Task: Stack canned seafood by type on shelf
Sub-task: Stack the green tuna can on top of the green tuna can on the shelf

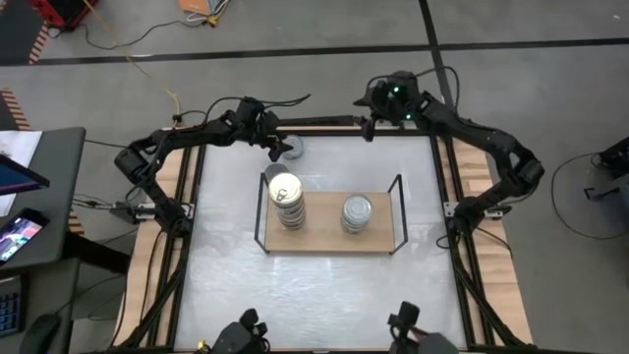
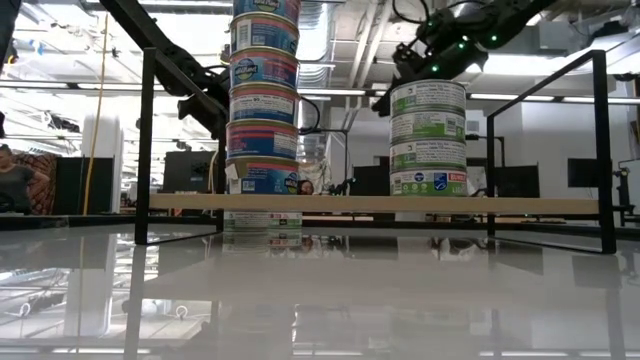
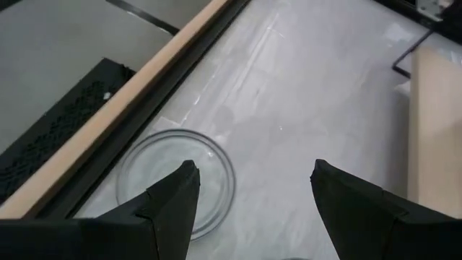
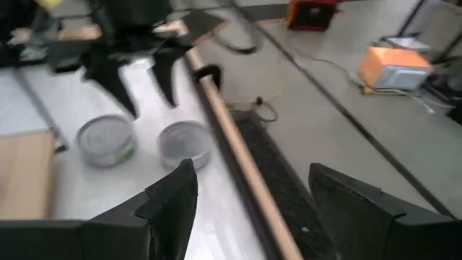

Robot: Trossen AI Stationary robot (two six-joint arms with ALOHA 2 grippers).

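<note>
High view shows the light wooden shelf board with thin black wire end frames (image 1: pixel 330 236) lying mid-table on the white tabletop (image 1: pixel 314 295). On the board stand two stacks: a taller pile of flat round tins topped by a gold pull-tab lid (image 1: pixel 288 201) towards its left end, and a shorter pile of silver-lidded tins with green labels (image 1: pixel 356 214) just right of its middle. Behind the shelf's far left corner, off the board, two loose silver-grey tins (image 4: pixel 106 139) rest on the tabletop by the table's far rail. The left gripper (image 3: pixel 253 195) hangs over them, fingers spread wide and empty, one finger above a tin's lid. The right gripper (image 4: pixel 249 198) hovers beyond the shelf's far right side near the rail, fingers likewise spread, gripping nothing.
</note>
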